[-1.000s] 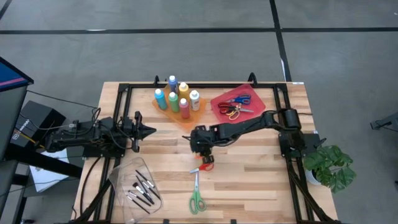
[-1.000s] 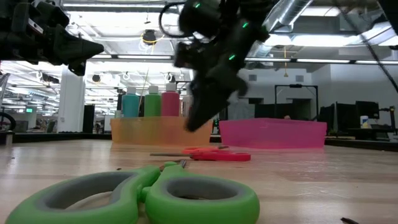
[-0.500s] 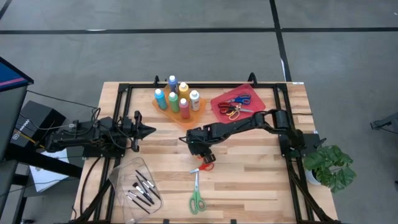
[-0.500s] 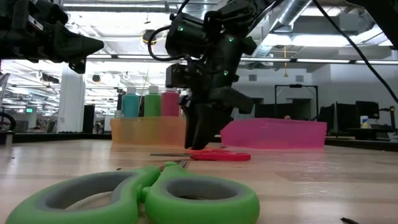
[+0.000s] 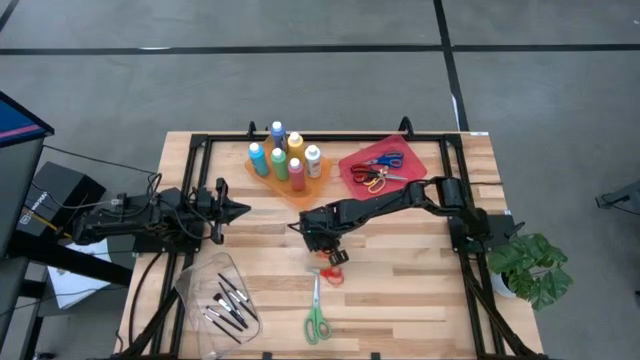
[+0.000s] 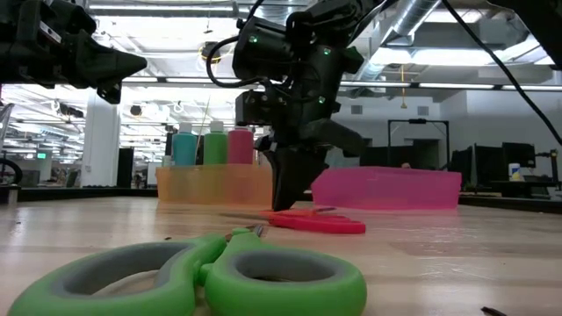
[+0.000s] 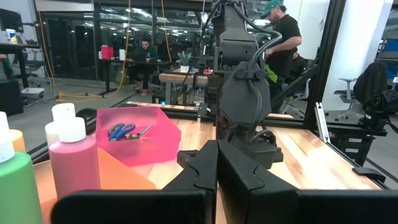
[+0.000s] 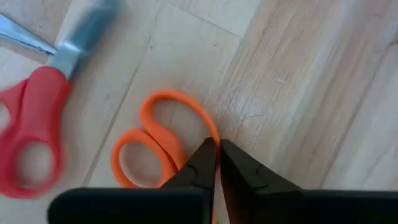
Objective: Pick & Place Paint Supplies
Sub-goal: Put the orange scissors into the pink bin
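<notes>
Two small scissors lie flat at mid-table, one orange-handled [image 8: 155,146] and one red-handled [image 8: 31,140]; in the high view they show as one red-orange patch [image 5: 331,270]. My right gripper [image 5: 325,250] points down at them, shut on the orange handle. Green scissors [image 5: 316,318] lie flat nearer the near edge, and fill the front of the low view [image 6: 219,276]. Several paint bottles [image 5: 283,157] stand in an orange tray [image 5: 300,188]. Thin dark brushes [image 5: 228,305] lie in a clear tray. My left gripper [image 5: 243,210] waits shut, held above the table's left side. My right gripper pinches the rim of one finger loop of the orange scissors' handle [image 8: 208,130] between its two fingertips [image 8: 202,158]. The fingers come from above, pointing down [image 6: 290,197]. The scissors lie flat on the table [image 6: 320,222].
A pink-red tray [image 5: 400,152] at the far right holds more scissors [image 5: 380,170]. The clear tray [image 5: 200,280] sits at the near left. A black frame [image 5: 190,150] runs around the table's edges. Bare wood [image 5: 400,280] shows right of the scissors.
My right gripper has come down from above the table onto the orange scissors, shifting slightly toward the table's left. The red-orange scissors have slid a little toward the near edge.
</notes>
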